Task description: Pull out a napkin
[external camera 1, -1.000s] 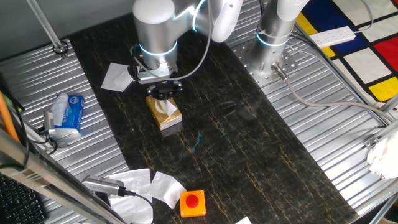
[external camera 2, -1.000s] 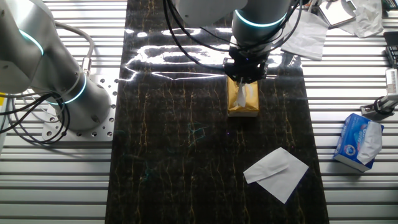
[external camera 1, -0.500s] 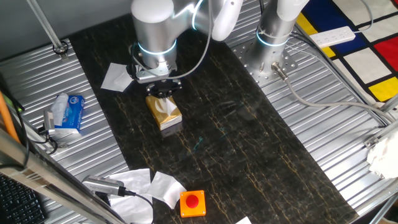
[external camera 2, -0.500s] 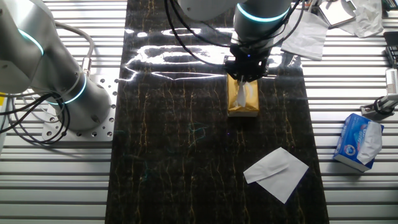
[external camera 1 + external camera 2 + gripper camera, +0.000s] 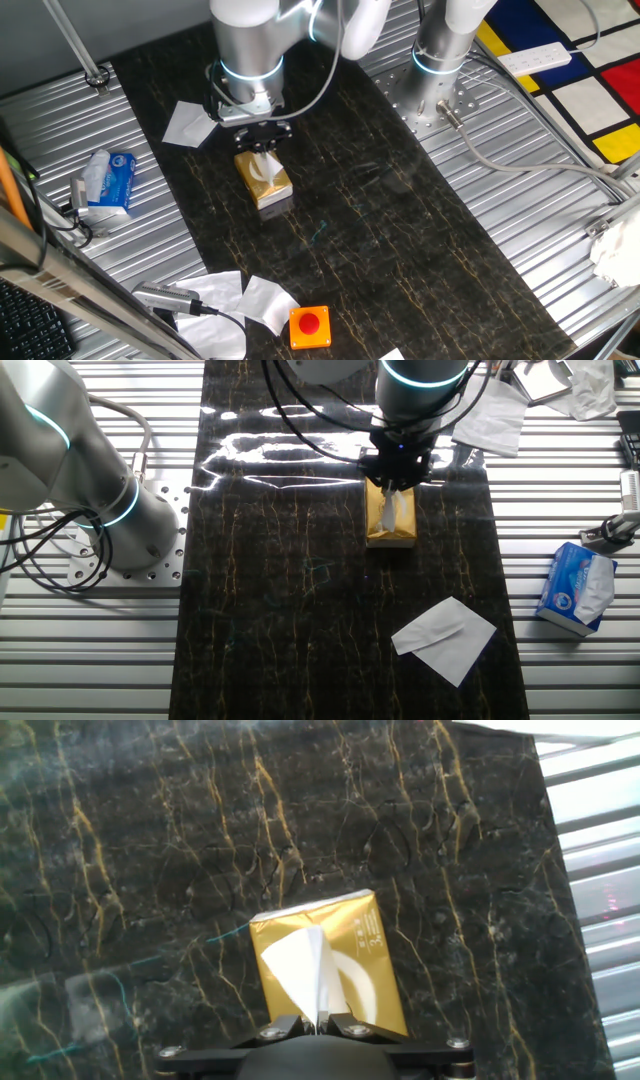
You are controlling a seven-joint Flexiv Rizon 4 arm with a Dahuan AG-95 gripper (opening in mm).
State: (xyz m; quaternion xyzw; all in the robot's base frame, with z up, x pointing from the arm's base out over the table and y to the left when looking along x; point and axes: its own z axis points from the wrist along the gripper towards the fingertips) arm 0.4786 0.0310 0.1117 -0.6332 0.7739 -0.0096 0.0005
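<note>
One pincer [image 5: 318,1018], pinched on the napkin [image 5: 300,970], holds its tuft above the slot of the tan-gold box [image 5: 368,955] on the bench [image 5: 150,870]. You should lift straight upward, slowly, so that the sheet slides free and the box stays seated.

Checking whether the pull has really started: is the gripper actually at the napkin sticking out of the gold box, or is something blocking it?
Probably yes. The gripper sits right above the tissue box, its fingertips closed on the napkin tuft, with nothing in the way.
</note>
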